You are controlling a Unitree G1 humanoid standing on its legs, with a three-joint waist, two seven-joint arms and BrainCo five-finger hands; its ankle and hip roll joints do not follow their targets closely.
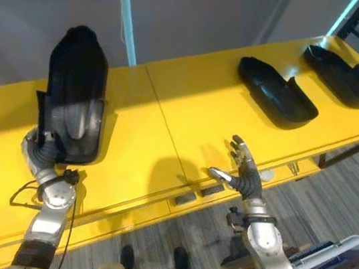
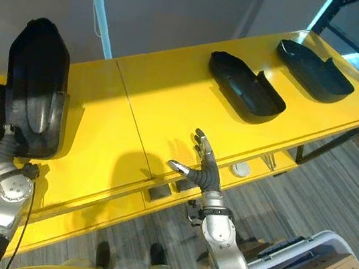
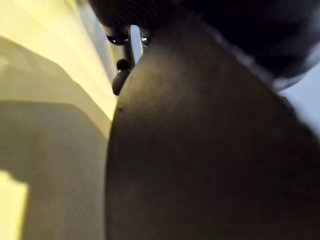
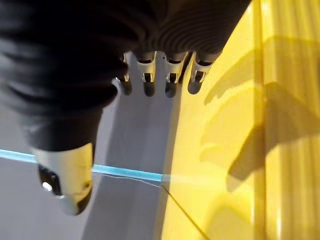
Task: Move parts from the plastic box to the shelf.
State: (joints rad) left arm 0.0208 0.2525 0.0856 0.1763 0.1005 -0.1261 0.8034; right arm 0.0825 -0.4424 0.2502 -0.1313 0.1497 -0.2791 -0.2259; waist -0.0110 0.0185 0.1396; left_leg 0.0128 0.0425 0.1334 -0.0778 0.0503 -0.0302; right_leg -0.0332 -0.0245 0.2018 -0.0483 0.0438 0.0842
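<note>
A tall black moulded part (image 1: 75,85) is held up by my left hand above the yellow shelf (image 1: 170,106) at the left, its open near end towards me. My left hand (image 1: 45,148) is at that near end, against the part (image 3: 210,165), which covers most of the hand. My right hand (image 1: 248,179) hovers open over the shelf's front edge near the middle, its fingers (image 4: 150,85) straight and spread, holding nothing. Two more black parts lie on the shelf to the right: one (image 1: 277,91) at mid right, another (image 1: 342,75) at the far right end.
The shelf's front edge (image 1: 225,189) runs diagonally, with small dark tabs (image 1: 184,199) on it. A grey wall with a pale blue pole (image 1: 127,11) backs the shelf. A light crate (image 1: 343,260) stands on the grey floor at the lower right.
</note>
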